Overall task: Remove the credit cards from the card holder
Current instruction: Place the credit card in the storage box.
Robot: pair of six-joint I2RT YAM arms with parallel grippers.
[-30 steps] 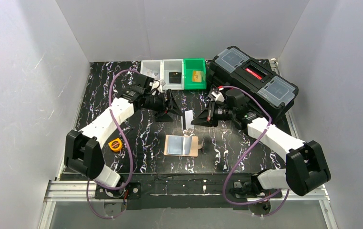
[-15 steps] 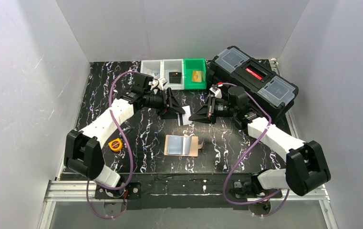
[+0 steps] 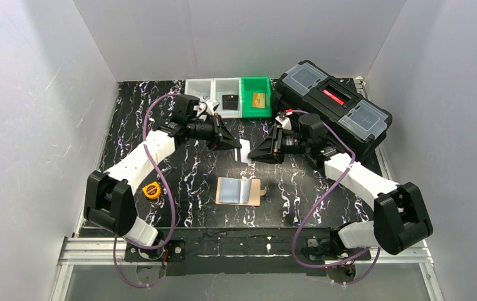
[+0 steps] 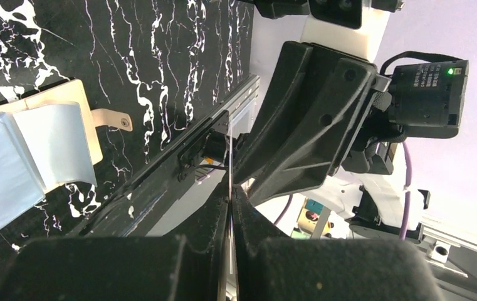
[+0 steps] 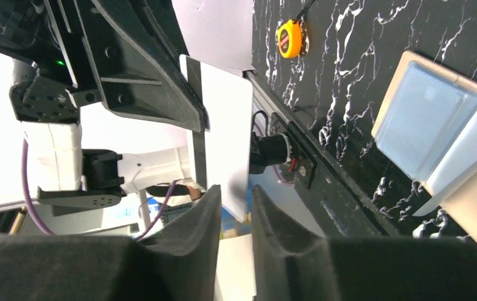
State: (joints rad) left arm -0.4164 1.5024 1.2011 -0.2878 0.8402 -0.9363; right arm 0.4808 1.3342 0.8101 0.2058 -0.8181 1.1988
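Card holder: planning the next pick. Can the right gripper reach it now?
Probably yes: the card holder lies open, uncovered, near the right gripper, whose jaws stand apart around the card.

Cream card holder (image 3: 256,193) lies open; pale card (image 3: 246,154) upright beyond.

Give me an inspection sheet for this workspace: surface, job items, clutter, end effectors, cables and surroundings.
Surface: black marbled table, nothing spilled seen.
Job's things: card holder lying open on the table; one pale credit card held up between both arms.
Clutter: tape measure, three bins, black toolbox.
End effectors: left end effector shut on the credit card; right end effector at the card, grip unclear.
Cables: purple cables loop along both arms, clear of the card holder.
Surroundings: white walls; colourful objects beyond the table's front edge.
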